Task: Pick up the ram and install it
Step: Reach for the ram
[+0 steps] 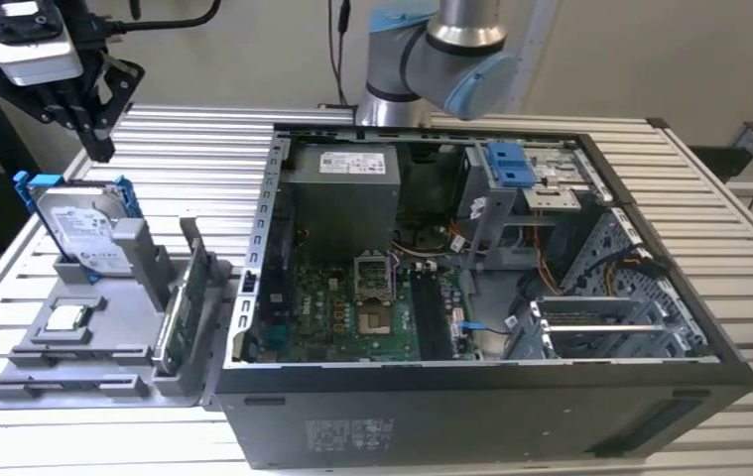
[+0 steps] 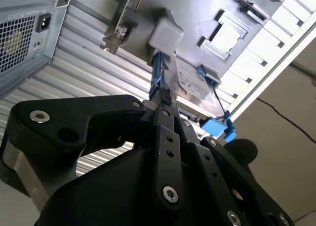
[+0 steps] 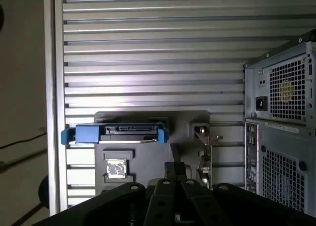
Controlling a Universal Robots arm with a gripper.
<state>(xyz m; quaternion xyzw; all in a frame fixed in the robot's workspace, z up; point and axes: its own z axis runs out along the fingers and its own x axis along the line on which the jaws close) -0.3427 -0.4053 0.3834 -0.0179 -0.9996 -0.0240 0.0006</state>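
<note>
hovering with gripper (image 1: 101,151) narrow, empty, at 12 o'clock from hard drive (image 1: 85,233) upright in grey tray (image 1: 78,382), exterior view.

Silver-grey arm (image 1: 462,30) w/ blue joint cap (image 1: 479,97); black gripper (image 1: 95,147) linkages, silver screws (image 2: 170,195), black cables (image 1: 340,50)

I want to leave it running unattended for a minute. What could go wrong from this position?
1. The end effector hangs nearest the hard drive, not a thin board; lowering here could strike the drive.
2. The green card stands edge-on close beside the case; I cannot tell the ram from it, so a wrong pick is possible.
3. Loose cables lie beside the motherboard and might snag.
</note>
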